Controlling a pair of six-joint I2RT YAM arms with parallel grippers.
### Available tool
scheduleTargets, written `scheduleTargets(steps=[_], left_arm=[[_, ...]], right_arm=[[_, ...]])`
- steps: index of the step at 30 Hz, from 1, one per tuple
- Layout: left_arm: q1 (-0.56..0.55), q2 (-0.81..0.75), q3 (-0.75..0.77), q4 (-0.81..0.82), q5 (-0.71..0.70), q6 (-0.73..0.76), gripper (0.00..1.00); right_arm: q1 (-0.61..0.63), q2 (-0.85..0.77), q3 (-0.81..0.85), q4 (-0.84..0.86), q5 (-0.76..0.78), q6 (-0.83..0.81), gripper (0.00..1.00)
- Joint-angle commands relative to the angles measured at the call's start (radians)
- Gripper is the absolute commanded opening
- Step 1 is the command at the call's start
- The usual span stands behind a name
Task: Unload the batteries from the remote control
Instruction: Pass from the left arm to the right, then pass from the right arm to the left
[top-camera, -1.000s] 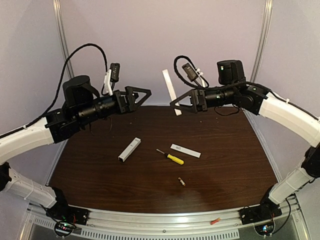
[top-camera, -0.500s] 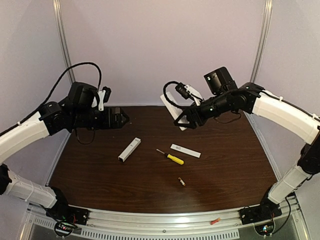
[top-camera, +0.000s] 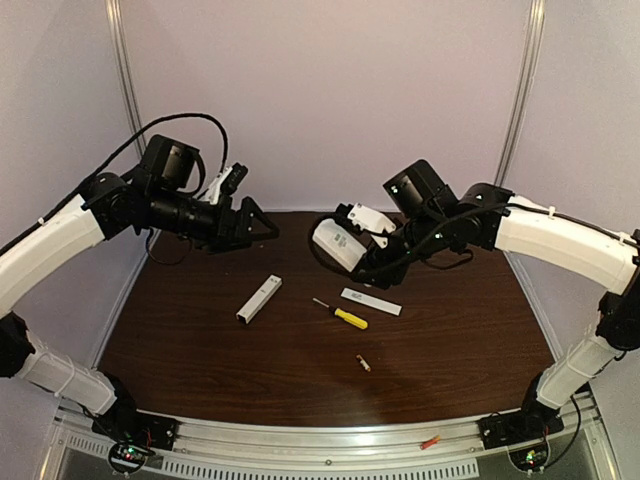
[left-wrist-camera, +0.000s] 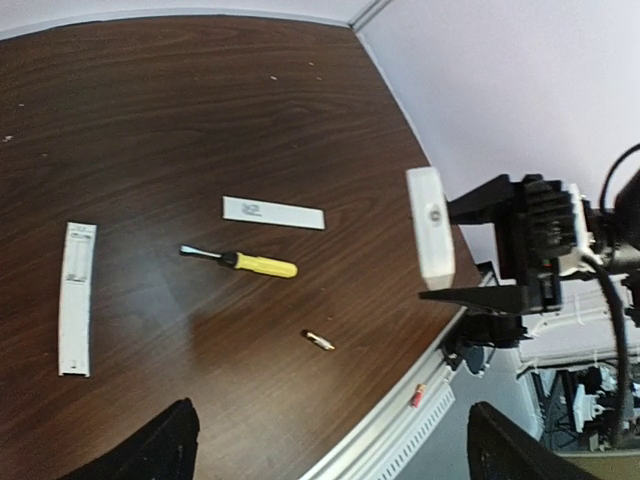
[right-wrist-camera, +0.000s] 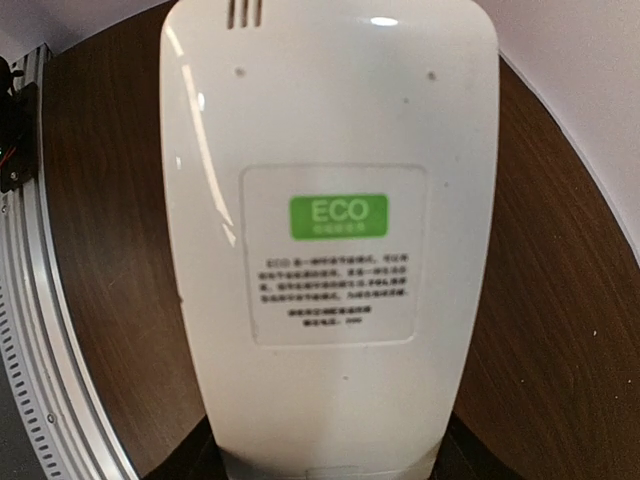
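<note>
My right gripper (top-camera: 368, 258) is shut on the white remote control (top-camera: 336, 245), holding it in the air above the back middle of the table. In the right wrist view its back (right-wrist-camera: 325, 230), with a green ECO label, fills the frame. One small gold battery (top-camera: 363, 363) lies on the table near the front, also seen as battery (left-wrist-camera: 320, 341) in the left wrist view. A tiny red-and-gold cell (top-camera: 430, 441) rests on the front rail. My left gripper (top-camera: 258, 226) hangs open and empty over the back left, with its dark fingertips (left-wrist-camera: 150, 450) apart.
A yellow-handled screwdriver (top-camera: 343, 316) lies mid-table. A flat white cover (top-camera: 371, 301) is just right of it. A long white bar-shaped piece (top-camera: 259, 298) lies to the left. The metal front rail (top-camera: 330, 440) borders the table's near edge.
My right gripper has carried the remote down and to the left and turned its broad face upward. My left arm has shifted a little and now points toward the table.
</note>
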Motion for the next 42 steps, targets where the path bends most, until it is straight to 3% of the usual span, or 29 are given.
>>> scheduleTargets(steps=[1,10,20,29,34,42], left_arm=[[0.006,0.016,0.027,0.070,0.216,-0.035,0.94],[0.006,0.107,0.048,0.176,0.382,-0.135,0.83],[0.003,0.174,0.032,0.303,0.446,-0.216,0.70],[-0.027,0.240,0.062,0.318,0.464,-0.224,0.61],[-0.040,0.266,0.074,0.316,0.469,-0.231,0.49],[-0.053,0.285,0.062,0.285,0.469,-0.217,0.47]], right_arm=[[0.023,-0.026,-0.010,0.035,0.069,-0.056,0.00],[0.065,-0.041,-0.024,0.102,0.062,-0.137,0.00],[0.099,-0.047,-0.019,0.146,0.056,-0.173,0.00],[0.131,-0.052,-0.008,0.133,0.060,-0.178,0.00],[0.139,-0.046,-0.003,0.130,0.071,-0.177,0.00],[0.144,-0.019,0.033,0.119,0.101,-0.185,0.00]])
